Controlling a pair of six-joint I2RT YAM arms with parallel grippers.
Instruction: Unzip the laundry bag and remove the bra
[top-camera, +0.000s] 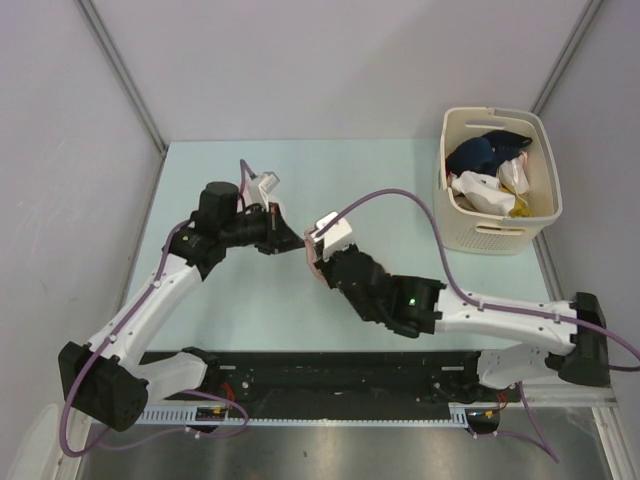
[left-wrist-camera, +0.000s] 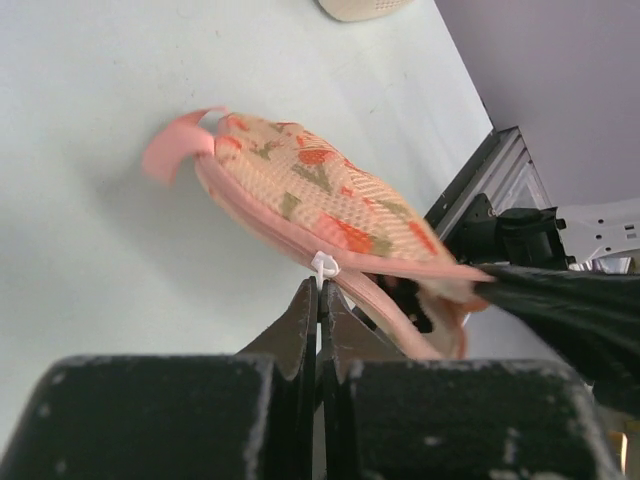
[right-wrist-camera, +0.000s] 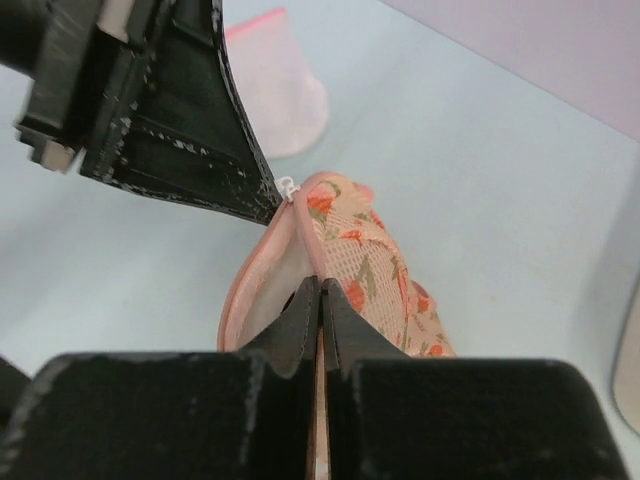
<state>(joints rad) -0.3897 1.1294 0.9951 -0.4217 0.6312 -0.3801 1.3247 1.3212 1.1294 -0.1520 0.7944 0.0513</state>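
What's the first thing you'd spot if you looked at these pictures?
The peach laundry bag with its orange-red print, in the middle of the table, pinched from both sides. The left jaws are shut on its white zipper pull and the right jaws on its pink edge. Next comes the cream basket of clothes at the far right corner.
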